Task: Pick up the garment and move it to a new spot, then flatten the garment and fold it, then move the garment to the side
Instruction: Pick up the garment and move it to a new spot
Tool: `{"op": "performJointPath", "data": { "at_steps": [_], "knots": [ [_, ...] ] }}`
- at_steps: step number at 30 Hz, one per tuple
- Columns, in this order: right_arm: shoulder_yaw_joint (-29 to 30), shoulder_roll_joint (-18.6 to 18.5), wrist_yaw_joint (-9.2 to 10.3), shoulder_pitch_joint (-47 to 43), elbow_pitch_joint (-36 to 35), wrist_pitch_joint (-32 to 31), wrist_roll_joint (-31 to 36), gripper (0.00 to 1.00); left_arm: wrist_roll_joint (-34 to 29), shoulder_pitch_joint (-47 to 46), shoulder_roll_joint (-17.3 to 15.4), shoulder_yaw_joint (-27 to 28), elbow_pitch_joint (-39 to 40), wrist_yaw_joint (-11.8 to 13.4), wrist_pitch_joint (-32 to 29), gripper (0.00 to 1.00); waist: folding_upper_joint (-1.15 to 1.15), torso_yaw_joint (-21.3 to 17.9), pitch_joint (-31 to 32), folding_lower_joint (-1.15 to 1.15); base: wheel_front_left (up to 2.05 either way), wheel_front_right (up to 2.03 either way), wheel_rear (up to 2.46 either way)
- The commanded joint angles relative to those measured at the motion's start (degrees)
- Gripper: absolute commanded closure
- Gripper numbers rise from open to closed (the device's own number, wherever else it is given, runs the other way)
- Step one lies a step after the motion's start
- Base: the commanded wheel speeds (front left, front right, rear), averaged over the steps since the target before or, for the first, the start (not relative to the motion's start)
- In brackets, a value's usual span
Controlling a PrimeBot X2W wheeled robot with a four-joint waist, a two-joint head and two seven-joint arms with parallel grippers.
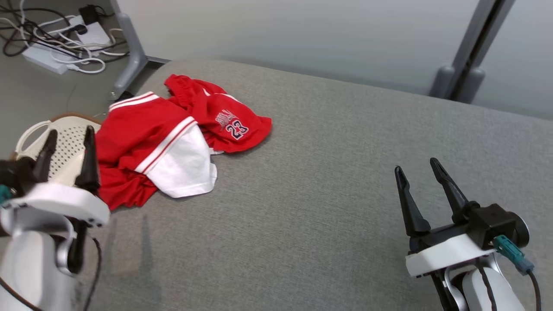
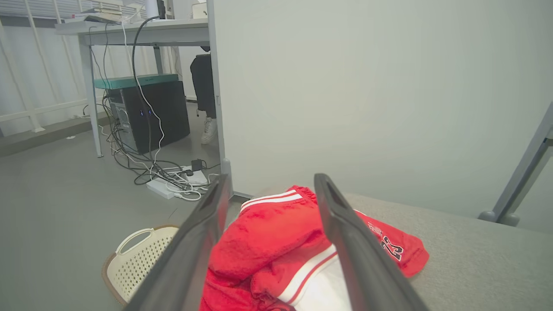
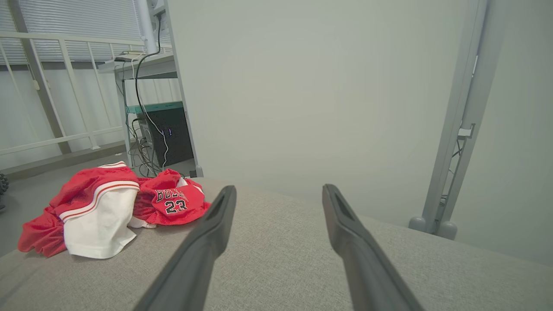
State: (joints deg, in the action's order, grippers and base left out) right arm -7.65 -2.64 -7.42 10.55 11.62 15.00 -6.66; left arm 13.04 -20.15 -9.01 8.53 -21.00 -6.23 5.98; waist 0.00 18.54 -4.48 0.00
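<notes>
Crumpled red-and-white mesh basketball garment bunched at 10 o'clock on grey fabric tabletop, at its edge. Left claw spread wide just beside it, likely staged for the pick. Right claw also spread, empty, parked at 4 o'clock.

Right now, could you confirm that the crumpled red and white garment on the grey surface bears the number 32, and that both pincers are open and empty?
Not quite: the number on the garment is 23, not 32, as the right wrist view shows plainly. The rest holds: it lies crumpled on the grey surface, and the left pincer and the right pincer are both open and empty.
</notes>
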Motion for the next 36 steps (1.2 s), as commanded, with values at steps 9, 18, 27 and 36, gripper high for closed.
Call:
{"op": "performJointPath", "data": {
  "at_steps": [9, 18, 27, 36],
  "knots": [
    [-0.3, -0.5, -0.13, 3.2, -0.8, 0.3, 1.0, 0.00, 6.9, -11.6, -7.4, 0.5, -7.6, -1.2, -9.4, 0.00, 0.00, -6.8, -5.2, 0.00, 0.00, 0.00, 0.00],
    [-1.1, -0.5, -0.13, 5.5, -1.1, 0.3, 0.3, 0.00, 15.0, -19.2, -14.0, -5.3, -17.6, -1.2, -22.0, 0.00, 0.00, -12.7, -8.7, 0.00, 0.00, 0.00, 0.00],
    [-1.3, -0.4, -0.13, 6.6, -1.5, 0.3, -0.5, 0.00, 23.2, -19.9, -21.2, -10.2, -26.3, -1.3, -29.0, 0.00, 0.00, -18.9, -11.9, 0.00, 0.00, 0.00, 0.00],
    [-1.0, -0.4, -0.13, 5.8, -1.7, 0.3, -0.2, 0.00, 30.1, -16.1, -24.3, -14.3, -32.6, -1.3, -41.0, 0.00, 0.00, -21.9, -13.0, 0.00, 0.00, 0.00, 0.00]
  ]
}}
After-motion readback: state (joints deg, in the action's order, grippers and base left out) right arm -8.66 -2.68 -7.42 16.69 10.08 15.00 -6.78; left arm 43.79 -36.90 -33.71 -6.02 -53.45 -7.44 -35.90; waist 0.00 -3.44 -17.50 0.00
